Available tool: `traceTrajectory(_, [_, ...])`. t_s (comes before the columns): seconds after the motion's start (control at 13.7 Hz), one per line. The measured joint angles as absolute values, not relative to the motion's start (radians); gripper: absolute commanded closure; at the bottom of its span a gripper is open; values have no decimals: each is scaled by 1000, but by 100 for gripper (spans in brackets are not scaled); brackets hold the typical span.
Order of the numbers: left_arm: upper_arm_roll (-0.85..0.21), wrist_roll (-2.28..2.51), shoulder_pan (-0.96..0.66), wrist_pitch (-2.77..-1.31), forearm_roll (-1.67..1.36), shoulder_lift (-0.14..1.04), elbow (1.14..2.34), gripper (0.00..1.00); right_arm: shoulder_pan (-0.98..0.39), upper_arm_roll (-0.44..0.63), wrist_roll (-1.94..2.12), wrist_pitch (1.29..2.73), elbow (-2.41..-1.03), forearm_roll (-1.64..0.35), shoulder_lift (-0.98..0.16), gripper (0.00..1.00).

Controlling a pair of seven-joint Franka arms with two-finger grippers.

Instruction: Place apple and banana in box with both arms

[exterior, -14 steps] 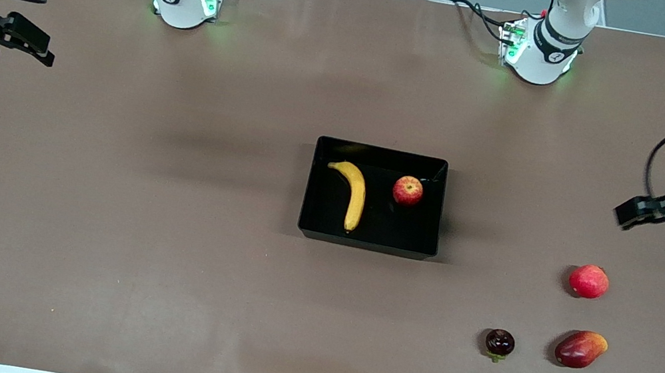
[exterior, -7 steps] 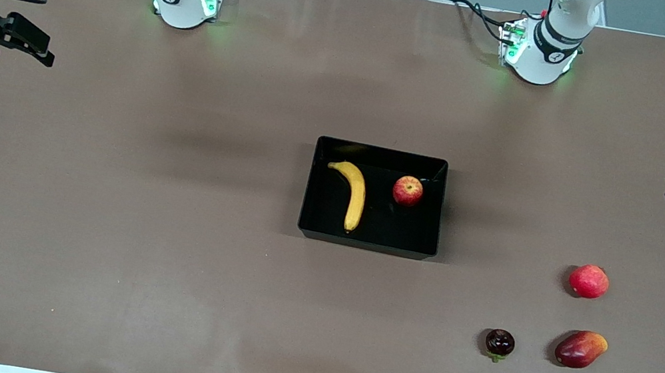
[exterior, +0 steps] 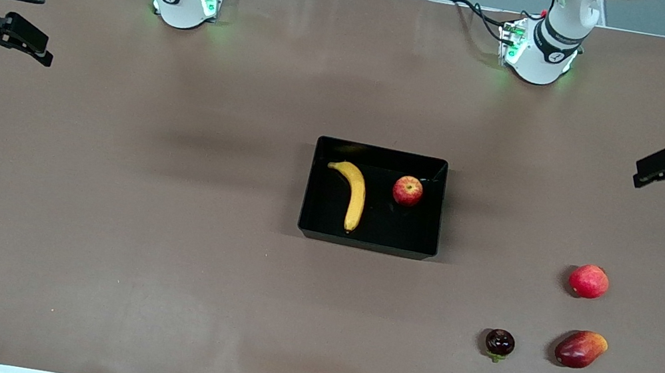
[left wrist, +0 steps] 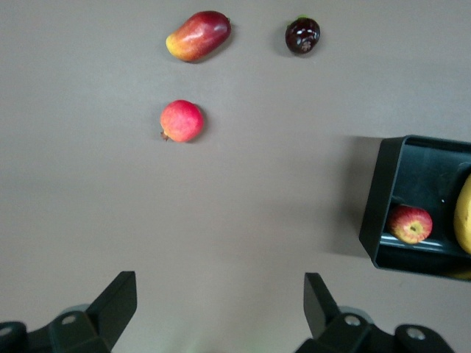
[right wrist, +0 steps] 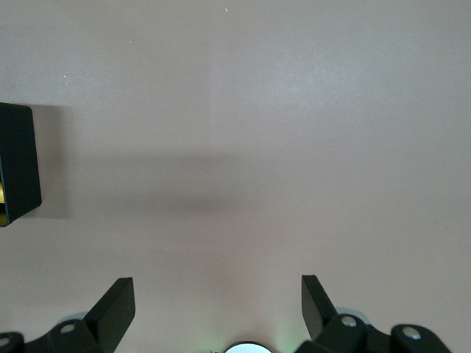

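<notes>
The black box (exterior: 313, 224) sits mid-table. In it lie the yellow banana (exterior: 355, 194) and the red apple with yellow patches (exterior: 407, 190), apart from each other. The box (left wrist: 379, 198), the apple (left wrist: 411, 224) and an edge of the banana (left wrist: 464, 217) also show in the left wrist view. My left gripper (exterior: 649, 170) is open and empty, up over bare table at the left arm's end; its fingertips (left wrist: 118, 290) are spread wide. My right gripper (exterior: 32, 43) is open and empty over bare table at the right arm's end. A corner of the box (right wrist: 16, 165) shows in the right wrist view.
Three loose fruits lie toward the left arm's end, nearer the front camera than the box: a deep red round fruit (exterior: 589, 281), a red-orange mango-like fruit (exterior: 580, 349) and a small dark purple fruit (exterior: 499, 343). They also show in the left wrist view.
My left arm swung out toward the table's end and upward, then came back in a little. The right arm has hardly moved. The fruits and box stayed put.
</notes>
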State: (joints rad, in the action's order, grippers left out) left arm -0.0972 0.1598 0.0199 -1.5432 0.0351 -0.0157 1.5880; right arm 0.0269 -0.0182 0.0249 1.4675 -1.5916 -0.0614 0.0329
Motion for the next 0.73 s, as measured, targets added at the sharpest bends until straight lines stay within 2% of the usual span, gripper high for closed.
traceTrajectory(0.29, [-59,160,-34,-1545,34,-100,1664,0,26,-20,24,1466,-1591,-61,33,0])
traceTrajectory(0.73, [-49,160,-37,-1547,17,-125,1676,0,27,-17,21,1461,-1590,-61,33,0])
